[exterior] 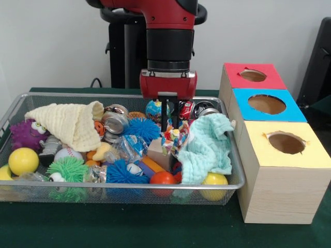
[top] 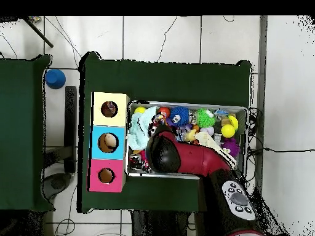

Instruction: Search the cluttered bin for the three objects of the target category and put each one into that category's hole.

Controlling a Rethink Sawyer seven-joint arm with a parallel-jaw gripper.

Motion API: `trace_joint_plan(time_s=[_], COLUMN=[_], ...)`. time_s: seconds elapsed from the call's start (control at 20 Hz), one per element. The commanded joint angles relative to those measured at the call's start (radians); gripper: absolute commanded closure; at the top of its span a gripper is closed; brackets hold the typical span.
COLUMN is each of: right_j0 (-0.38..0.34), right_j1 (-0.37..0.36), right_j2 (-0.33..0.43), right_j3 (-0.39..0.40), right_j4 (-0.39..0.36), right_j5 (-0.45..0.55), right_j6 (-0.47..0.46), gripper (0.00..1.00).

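A wire bin (exterior: 15, 106) holds a heap of toys, cans and cloths. My gripper (exterior: 169, 126) hangs straight down over the middle right of the bin, its two black fingers (exterior: 164, 116) a small gap apart and closing. The tips reach a crinkled multicoloured wrapper (exterior: 173, 139) beside a teal cloth (exterior: 209, 147). Three wooden boxes stand right of the bin, each with a round hole: red (exterior: 253, 75), blue (exterior: 267, 104) and yellow (exterior: 286, 142). From overhead the arm (top: 184, 157) covers the gripper, and something pale lies in the blue hole (top: 109, 142).
In the bin lie a cream cloth (exterior: 70, 124), metal cans (exterior: 115, 123), blue spiky balls (exterior: 142, 129), a green spiky ball (exterior: 67, 170), a purple furry toy (exterior: 25, 134), yellow balls (exterior: 23, 160), a baseball (exterior: 67, 153), a red ball (exterior: 163, 178) and a wooden block (exterior: 158, 152).
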Motion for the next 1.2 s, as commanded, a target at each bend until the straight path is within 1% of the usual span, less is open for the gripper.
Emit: trace_joint_plan(time_s=[0.05,0.7,0.95,1.2], right_j0=[-0.001,0.03,0.081,0.123], right_j1=[-0.053,-0.122,-0.153,-0.157], right_j2=[0.056,0.034,0.003,-0.025], right_j3=[0.072,0.073,0.076,0.068], right_j4=[0.059,0.092,0.113,0.135], right_j5=[0.166,0.262,0.289,0.294], right_j6=[0.143,0.147,0.18,0.197], gripper=[1.0,1.0,1.0,1.0])
